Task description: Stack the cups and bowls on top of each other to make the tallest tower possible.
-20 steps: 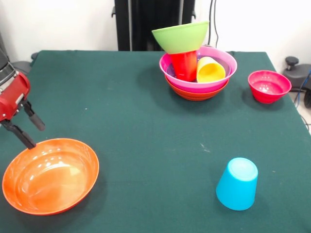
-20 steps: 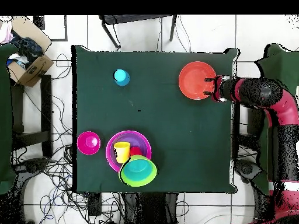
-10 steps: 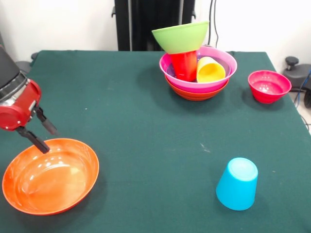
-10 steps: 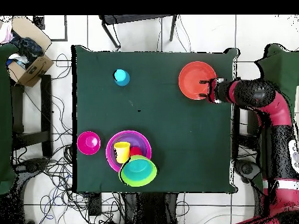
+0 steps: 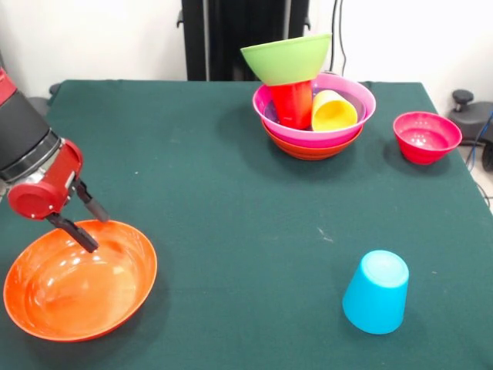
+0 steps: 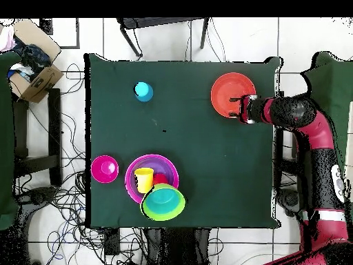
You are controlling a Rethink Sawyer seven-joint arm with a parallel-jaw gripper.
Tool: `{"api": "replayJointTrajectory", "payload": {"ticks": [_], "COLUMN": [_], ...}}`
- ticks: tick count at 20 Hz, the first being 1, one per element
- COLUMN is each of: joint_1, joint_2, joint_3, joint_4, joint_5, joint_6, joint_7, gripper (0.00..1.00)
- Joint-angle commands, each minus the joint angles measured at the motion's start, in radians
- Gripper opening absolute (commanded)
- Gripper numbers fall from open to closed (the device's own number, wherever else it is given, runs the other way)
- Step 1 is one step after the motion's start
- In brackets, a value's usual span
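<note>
A large orange bowl [image 5: 77,285] sits upright at the table's near left; it also shows in the overhead view [image 6: 229,90]. My gripper [image 5: 85,221] [image 6: 239,109] is open at this bowl's far rim, one finger over the inside, one outside. The tower [image 5: 312,131] [image 6: 153,181] stands far right of centre. It is an orange bowl, a magenta bowl [image 5: 350,108] and a purple bowl, holding a red cup [image 5: 293,104] and a yellow cup [image 5: 333,112]. A lime green bowl [image 5: 286,58] rests tilted on the red cup. A light blue cup [image 5: 376,291] stands upside down.
A small crimson bowl [image 5: 426,136] [image 6: 105,169] sits alone to the right of the tower in the front view. A cardboard box [image 6: 33,76] sits off the table in the overhead view. A black stand [image 5: 235,35] stands behind the tower.
My gripper has moved in from the table's left edge over the orange bowl's far rim and stayed open. The bowl and the other things have not moved.
</note>
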Motion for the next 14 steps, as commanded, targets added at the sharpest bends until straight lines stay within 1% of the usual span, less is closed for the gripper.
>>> {"api": "replayJointTrajectory", "payload": {"ticks": [1,8,14], "joint_1": [0.069,0.084,0.094], "joint_2": [0.031,0.031,-0.002], "joint_3": [-0.092,-0.109,-0.127], "joint_4": [-0.121,-0.148,-0.138], "joint_5": [-0.044,-0.052,-0.046], "joint_6": [0.048,0.067,0.108], "joint_7": [-0.216,-0.209,-0.187], "gripper": [1.00,1.00,1.00]}}
